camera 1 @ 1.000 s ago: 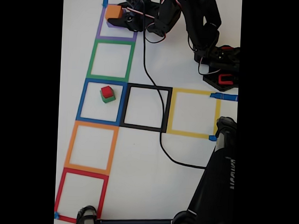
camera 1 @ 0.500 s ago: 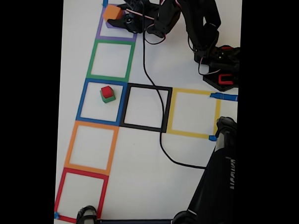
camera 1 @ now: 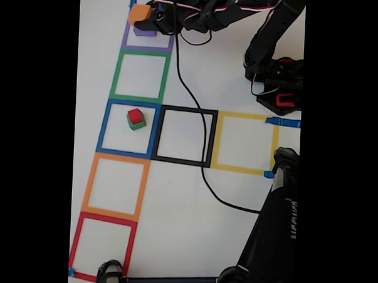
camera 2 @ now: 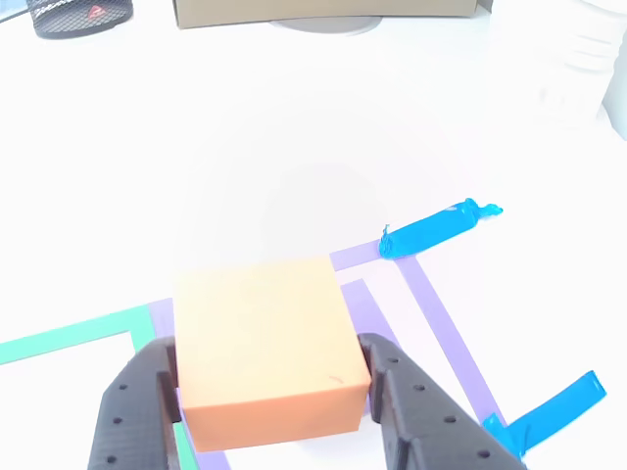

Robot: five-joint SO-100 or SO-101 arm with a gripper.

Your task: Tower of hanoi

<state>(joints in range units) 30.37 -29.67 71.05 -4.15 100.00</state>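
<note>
- Gripper (camera 2: 269,392): both black fingers (camera 2: 137,411) are pressed against opposite sides of the orange cube (camera 2: 265,348), which is clamped between them.
- In the fixed view the gripper (camera 1: 147,17) holds the orange cube (camera 1: 140,14) near the top edge of the worktop (camera 1: 242,68), above the purple tape square (camera 1: 125,41).
- Purple cube (camera 1: 145,32): sits inside the purple tape square, just under the orange cube; whether the two touch cannot be determined.
- In the other view, the purple tape outline (camera 2: 441,323) and a green tape strip (camera 2: 69,333) pass beneath the held cube; two blue tape pieces (camera 2: 436,230) lie to its right.
- Arm (camera 1: 232,12): stretches along the top edge from its base (camera 1: 279,83) at the right edge of the worktop; a black cable (camera 1: 202,136) runs from it down across the black tape square (camera 1: 211,136).
- Red cube (camera 1: 135,116): rests on the green cube (camera 1: 137,124); both stand inside the blue tape square (camera 1: 102,128) at the left side of the worktop, well apart from the gripper.
- Further tape squares: green (camera 1: 115,75) above the blue one, orange (camera 1: 87,181) and red (camera 1: 75,243) below it, yellow (camera 1: 273,145) to the right of the black one.
- A black stand (camera 1: 273,233) occupies the bottom right corner.
</note>
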